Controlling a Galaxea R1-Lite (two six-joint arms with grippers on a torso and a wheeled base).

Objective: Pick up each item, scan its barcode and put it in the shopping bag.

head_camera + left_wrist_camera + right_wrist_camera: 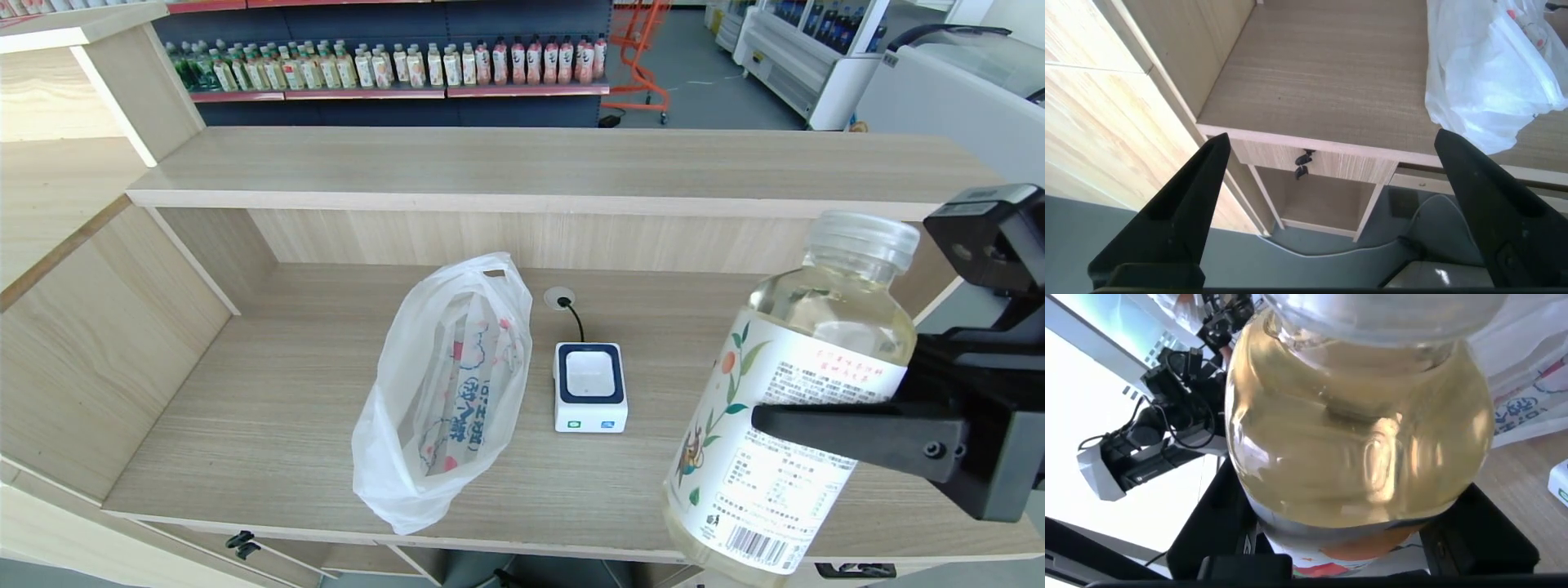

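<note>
The bottle (792, 392) is clear plastic with a rounded shoulder, a ribbed translucent cap and pale yellow liquid inside. A white paper label printed with fruit and leaves wraps its body, with a barcode (755, 543) near the base. The right gripper (804, 420) is clamped on the bottle across the label, one flat black finger lying over the front. The arm enters from the right and holds the bottle tilted, in the air over the front right part of the counter (269, 392), right of the scanner (590, 385) and apart from it. The scanner is a small white box with a dark-framed square window, and a black cable (574, 317) runs from it to a round grommet. Just left of it lies the shopping bag (445, 392), thin crinkled white film, printed in pink and blue. The left gripper (1331, 212) hangs at the counter's front edge with its two black fingers spread wide and nothing between them. The counter is light wood-grain laminate with a raised ledge (555, 167) behind. Beyond it stand shop shelves of bottled drinks (392, 65), an orange rack (645, 49) and chest freezers (963, 82).
</note>
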